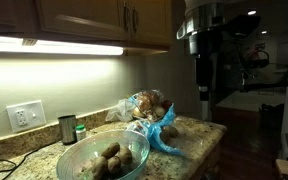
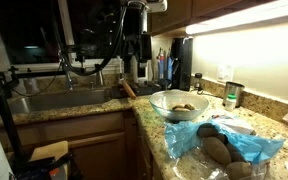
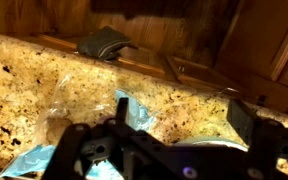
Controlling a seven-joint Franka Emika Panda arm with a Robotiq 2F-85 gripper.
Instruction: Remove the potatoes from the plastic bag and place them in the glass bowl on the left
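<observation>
While the gripper hangs above the speckled granite countertop, its two dark, blocky fingers stand spread wide in the wrist view, and nothing is pinched between them. Under it lies the plastic bag, a crumpled sheet of thin film, part blue and part clear, slack and wrinkled on the polished stone.

In both exterior views the bag sits just beside the glass bowl, a round, shallow, clear vessel with a smooth wall that catches the light. A few potatoes in the bowl show as brown, lumpy, matt ovals lying against each other on its bottom. The potatoes in the bag are of the same rough, dull look; they rest in a heap inside the folded film, seen through its clear part.

A cylindrical metal can stands upright near the bowl, towards the painted wall, below a white wall socket. Wooden cabinets with flat panelled doors hang above the lit counter. In an exterior view a steel sink lies past the bowl.
</observation>
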